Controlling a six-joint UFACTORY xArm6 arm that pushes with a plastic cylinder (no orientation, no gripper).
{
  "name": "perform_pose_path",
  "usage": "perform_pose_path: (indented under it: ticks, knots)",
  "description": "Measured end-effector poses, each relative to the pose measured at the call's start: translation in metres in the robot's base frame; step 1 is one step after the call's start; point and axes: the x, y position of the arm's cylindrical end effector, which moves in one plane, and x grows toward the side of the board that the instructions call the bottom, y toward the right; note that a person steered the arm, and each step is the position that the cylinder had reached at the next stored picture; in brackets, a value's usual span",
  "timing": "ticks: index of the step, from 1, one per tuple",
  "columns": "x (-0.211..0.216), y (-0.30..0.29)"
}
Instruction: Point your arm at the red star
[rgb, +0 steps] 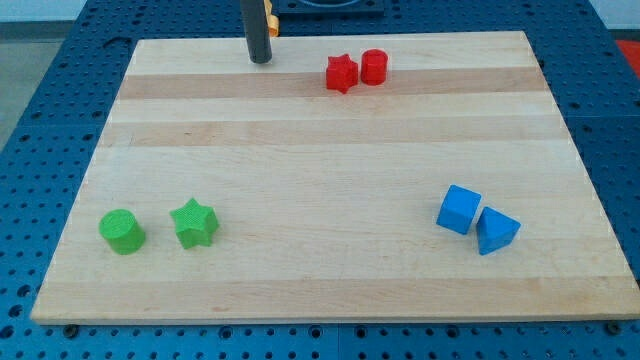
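Standing toward the view's left of the red star (341, 73), my tip (261, 60) was the lower end of a plain dark rod, with no jaws to part or close, and it touched no block. Bare wood lay between the tip and the star.

The bench (320, 160), a pale wooden board on a blue perforated surface (40, 110), filled most of the view. The red star sat close to the bench's top edge, so little room remained above it. Below the star the wood ran open across the whole middle of the bench.

Six blocks lay on it in three pairs: two red, two blue, two green. The blue cube (459, 209) and a blue angular block (497, 230), touching or nearly so, were far below the star and toward the view's right. The green star (194, 222) and the green cylinder (122, 231) were far below the star and to its left, a little apart. The red cylinder (374, 67) stood just beside the star on its right.

The red star was bright red, with short blunt points and a flat top.
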Motion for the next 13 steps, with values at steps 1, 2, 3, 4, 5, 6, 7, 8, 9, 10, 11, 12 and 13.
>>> perform_pose_path:
  ticks: [1, 2, 3, 4, 5, 6, 7, 8, 9, 10, 11, 12, 13]
  knots:
    - [0.001, 0.014]
    - [-0.001, 0.014]
    - [-0.001, 0.014]
    - [-0.024, 0.022]
    - [-0.045, 0.035]
    - [-0.044, 0.034]
    - [-0.045, 0.036]
    - [-0.043, 0.038]
    - [-0.041, -0.025]
    - [-0.020, -0.129]
    - [-0.015, -0.160]
    - [-0.015, -0.109]
    - [-0.016, -0.012]
